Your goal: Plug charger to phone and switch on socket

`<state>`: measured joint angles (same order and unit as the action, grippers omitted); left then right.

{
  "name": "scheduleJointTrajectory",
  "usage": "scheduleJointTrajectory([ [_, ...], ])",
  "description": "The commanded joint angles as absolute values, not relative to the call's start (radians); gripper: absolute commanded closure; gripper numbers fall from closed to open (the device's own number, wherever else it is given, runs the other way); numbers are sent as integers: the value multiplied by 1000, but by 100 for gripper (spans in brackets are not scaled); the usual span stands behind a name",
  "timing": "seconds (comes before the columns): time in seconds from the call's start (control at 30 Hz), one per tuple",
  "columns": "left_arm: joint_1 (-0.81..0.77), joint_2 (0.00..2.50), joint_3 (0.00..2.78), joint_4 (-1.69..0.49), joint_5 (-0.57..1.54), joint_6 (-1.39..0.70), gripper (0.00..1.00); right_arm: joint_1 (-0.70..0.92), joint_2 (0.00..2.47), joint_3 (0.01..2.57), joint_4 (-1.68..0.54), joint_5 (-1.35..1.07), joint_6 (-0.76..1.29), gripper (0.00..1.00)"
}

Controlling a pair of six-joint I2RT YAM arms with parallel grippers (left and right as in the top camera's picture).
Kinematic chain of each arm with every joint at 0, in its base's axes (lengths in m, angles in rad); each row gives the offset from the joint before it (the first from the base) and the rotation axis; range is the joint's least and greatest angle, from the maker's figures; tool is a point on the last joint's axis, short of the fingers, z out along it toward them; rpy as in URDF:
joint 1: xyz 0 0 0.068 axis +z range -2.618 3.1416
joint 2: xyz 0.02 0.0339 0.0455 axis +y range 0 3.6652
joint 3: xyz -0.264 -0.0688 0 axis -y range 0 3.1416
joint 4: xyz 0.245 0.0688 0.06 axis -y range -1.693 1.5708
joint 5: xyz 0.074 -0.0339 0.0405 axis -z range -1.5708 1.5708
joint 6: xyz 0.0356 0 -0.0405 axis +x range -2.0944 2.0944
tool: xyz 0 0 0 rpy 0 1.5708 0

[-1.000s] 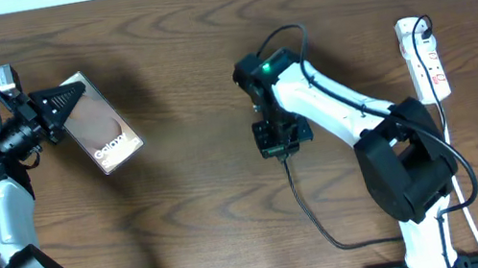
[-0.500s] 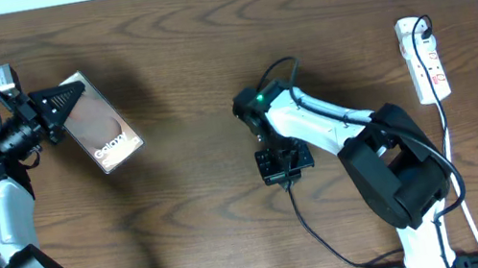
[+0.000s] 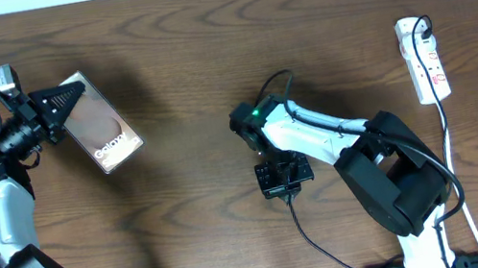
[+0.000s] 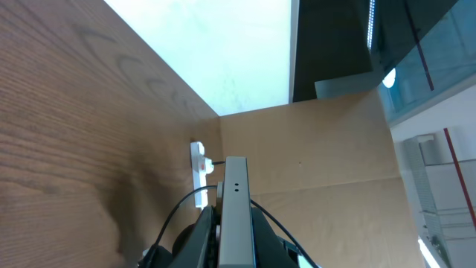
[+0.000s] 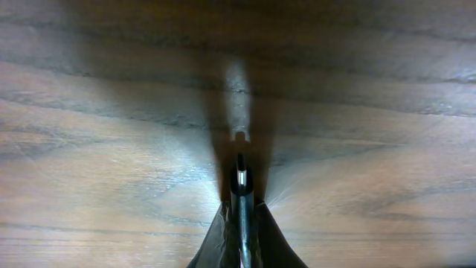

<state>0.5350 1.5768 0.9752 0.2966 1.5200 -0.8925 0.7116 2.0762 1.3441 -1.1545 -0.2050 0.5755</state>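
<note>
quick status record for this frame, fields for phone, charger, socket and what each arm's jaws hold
phone: light glossy Galaxy smartphone, at the left, gripped by the left jaws
charger: thin black cable, its connector tip pinched in the right jaws near the middle of the wooden table
socket: white oblong power strip, far right, neither arm on it; switch state unreadable
plugged into phone: no, tip and phone well apart

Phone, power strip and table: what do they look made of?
The phone: glossy light face, likely glass, since it mirrors light around the white lettering. The power strip: matte white moulded body, probably plastic. The table: brown wood grain with a low sheen; solid wood or laminate, cannot tell.
</note>
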Motion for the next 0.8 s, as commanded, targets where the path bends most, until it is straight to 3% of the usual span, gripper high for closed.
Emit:
scheduleJointTrajectory([
  [0.0, 537, 1577, 972, 305, 1541, -891, 92, 718, 2100, 1327, -1113, -194, 601, 99],
  [0.17, 537, 1577, 972, 305, 1541, -890, 92, 710, 2100, 1437, -1099, -336, 432, 99],
  [0.47, 537, 1577, 972, 305, 1541, -890, 93, 715, 2100, 1696, -1066, -957, -107, 99],
  [0.77, 530, 1577, 972, 336, 1522, -882, 93, 714, 2100, 1720, -971, -1237, -208, 99],
])
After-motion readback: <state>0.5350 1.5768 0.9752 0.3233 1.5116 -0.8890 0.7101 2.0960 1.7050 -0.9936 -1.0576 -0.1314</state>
